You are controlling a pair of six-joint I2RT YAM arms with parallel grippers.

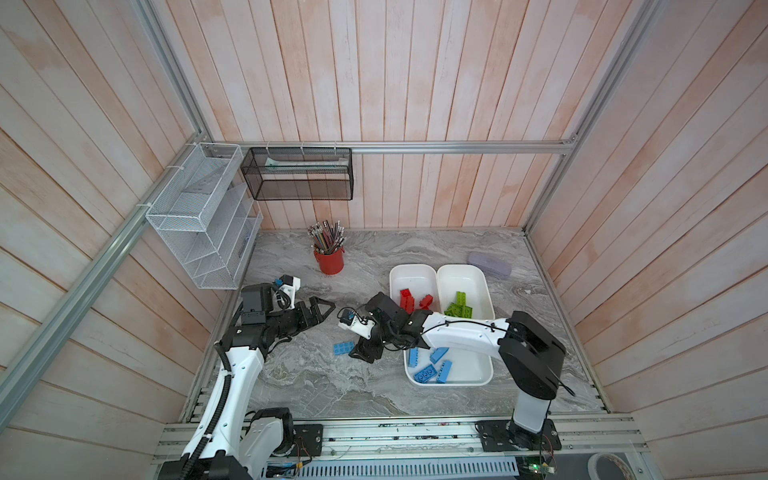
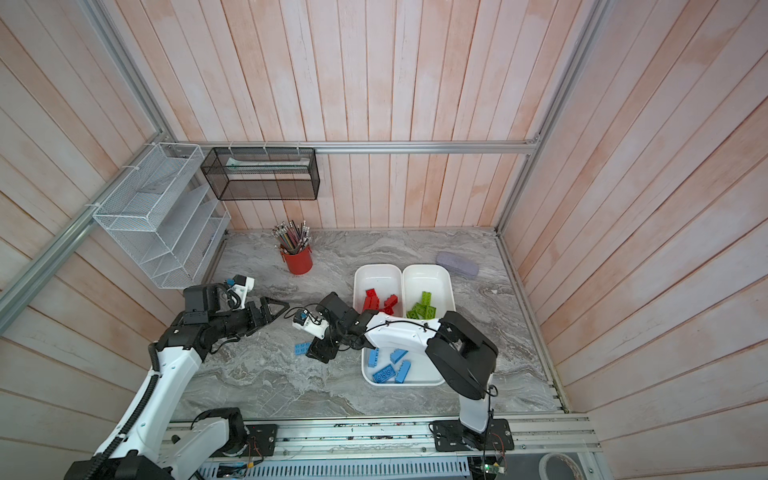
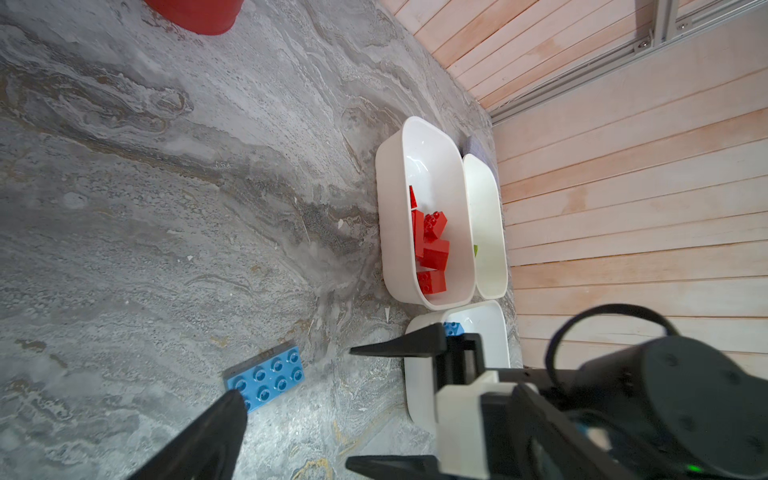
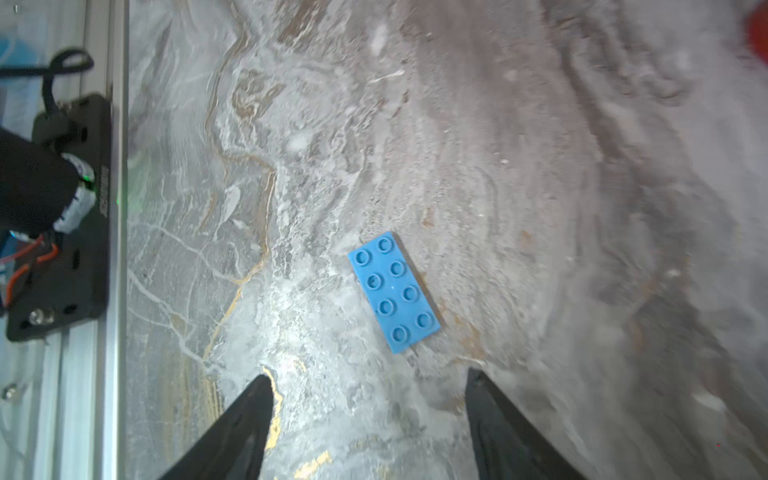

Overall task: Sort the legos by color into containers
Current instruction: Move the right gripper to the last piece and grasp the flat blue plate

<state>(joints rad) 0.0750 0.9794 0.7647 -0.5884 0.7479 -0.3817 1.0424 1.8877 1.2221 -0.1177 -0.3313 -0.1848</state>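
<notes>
A flat blue lego plate [image 1: 343,348] [image 4: 394,291] lies studs up on the marble table, left of the containers. My right gripper [image 1: 362,355] [image 4: 368,376] hangs just beside it, open, with only bare table between its fingers. My left gripper [image 1: 326,311] is open and empty, farther back and to the left. The left wrist view shows one of its fingers [image 3: 208,436] near the plate [image 3: 266,380]. Three white containers hold sorted bricks: red legos [image 1: 409,299], green legos [image 1: 459,305] and blue legos [image 1: 430,365]. My right arm hides part of the blue container [image 1: 469,376].
A red pencil cup [image 1: 330,259] stands at the back left of the table. A purple case [image 1: 489,264] lies behind the green container [image 1: 463,272]. A white wire basket [image 1: 199,216] and a black mesh basket [image 1: 297,174] hang on the walls. A metal rail [image 4: 112,249] runs along the front edge.
</notes>
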